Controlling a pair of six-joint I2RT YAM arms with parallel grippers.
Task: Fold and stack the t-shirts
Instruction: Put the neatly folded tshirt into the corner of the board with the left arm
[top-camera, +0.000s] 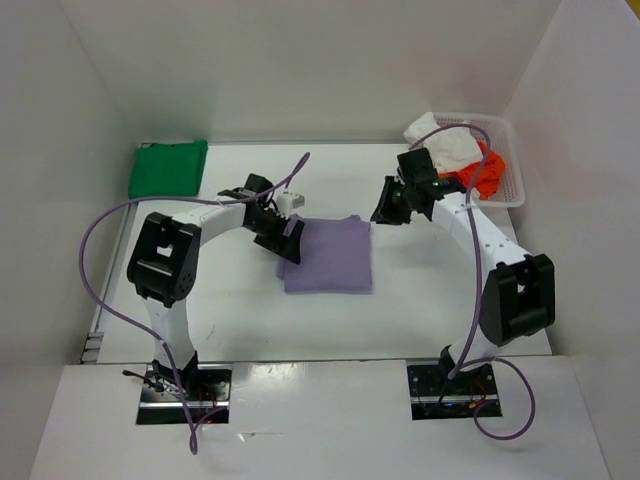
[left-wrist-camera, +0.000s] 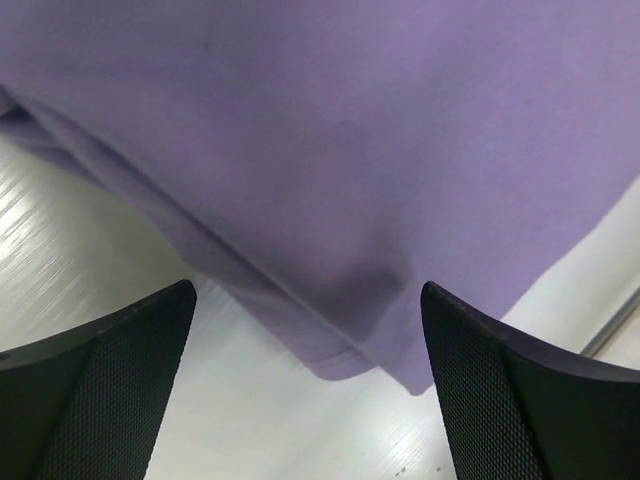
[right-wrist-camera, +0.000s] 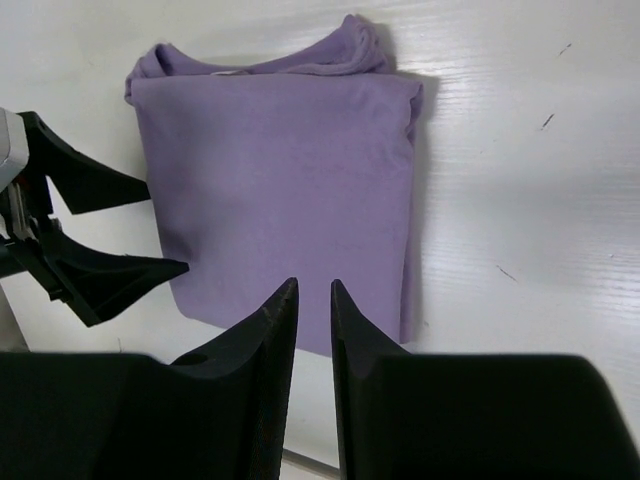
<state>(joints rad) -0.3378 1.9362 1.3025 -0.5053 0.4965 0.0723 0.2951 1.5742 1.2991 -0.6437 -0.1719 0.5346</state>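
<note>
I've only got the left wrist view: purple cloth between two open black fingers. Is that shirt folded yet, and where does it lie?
Observer: Yes, the lavender shirt lies folded in a neat rectangle in the middle of the table.
Operator: Where's the right tool?
Observer: The right tool hovers at the shirt's right edge, jaws barely parted, nothing between them.
Operator: And the other shirts?
Observer: The green shirt lies folded at the far left; the white shirt and orange shirt are heaped unfolded in the basket at far right.
</note>
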